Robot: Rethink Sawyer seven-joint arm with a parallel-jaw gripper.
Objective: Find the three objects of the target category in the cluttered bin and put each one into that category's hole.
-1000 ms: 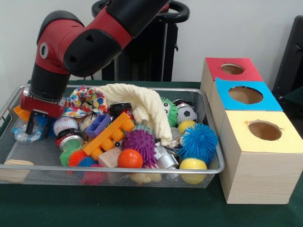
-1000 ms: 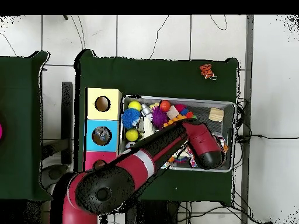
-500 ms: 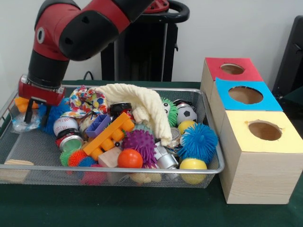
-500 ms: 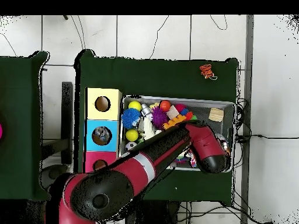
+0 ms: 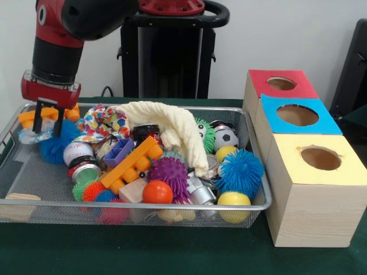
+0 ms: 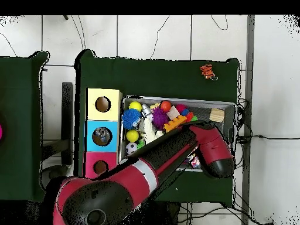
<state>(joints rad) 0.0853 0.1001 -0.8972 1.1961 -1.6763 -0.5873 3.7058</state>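
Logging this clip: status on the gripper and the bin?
Gripper raised at the wire mesh bin's end away from the boxes, jaws apart, holding a clear plastic wrapper. Fuzzy blue ball just below. Three hole-topped boxes untouched.

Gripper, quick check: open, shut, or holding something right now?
Gripper: fingers apart, a clear plastic wrapper held between them, raised over the bin's corner, above the blue spiky ball and orange block.

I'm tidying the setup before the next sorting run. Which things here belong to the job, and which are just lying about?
Job:
tool
wire bin
toy clutter inside it
red box, blue box, yellow box, each with a hole

Lying about:
small orange item on the green cloth outside the bin
second green table alongside
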